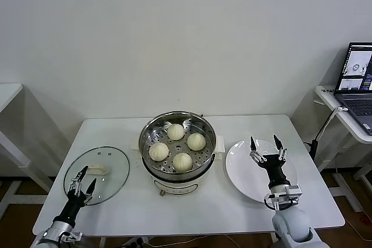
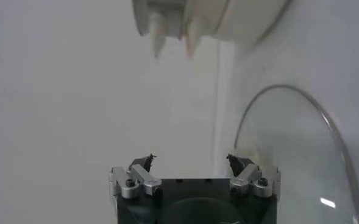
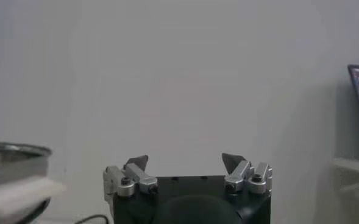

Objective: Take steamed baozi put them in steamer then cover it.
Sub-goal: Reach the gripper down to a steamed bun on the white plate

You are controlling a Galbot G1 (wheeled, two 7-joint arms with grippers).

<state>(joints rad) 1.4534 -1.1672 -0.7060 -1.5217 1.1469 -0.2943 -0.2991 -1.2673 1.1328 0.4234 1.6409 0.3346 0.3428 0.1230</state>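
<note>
All four steamed baozi [image 1: 178, 146] sit inside the steamer [image 1: 177, 143], which stands at the middle of the white table [image 1: 133, 207]. The cover [image 1: 97, 175] lies flat on the table to the left of the steamer, well apart from it, its cream handle up. The left gripper [image 1: 83, 176] hovers over the near edge of the cover, fingers spread and holding nothing; in the left wrist view the left gripper [image 2: 191, 159] shows the cover's glass rim [image 2: 301, 152] just beside one fingertip. The right gripper [image 1: 266, 145] stands on the right of the steamer, above a white plate [image 1: 244, 172], fingers apart and empty. Behind the steamer is a plain pale wall [image 1: 174, 39]. Far right of it, a laptop [image 1: 356, 79] sits open on a side table; its screen is too small to read.
</note>
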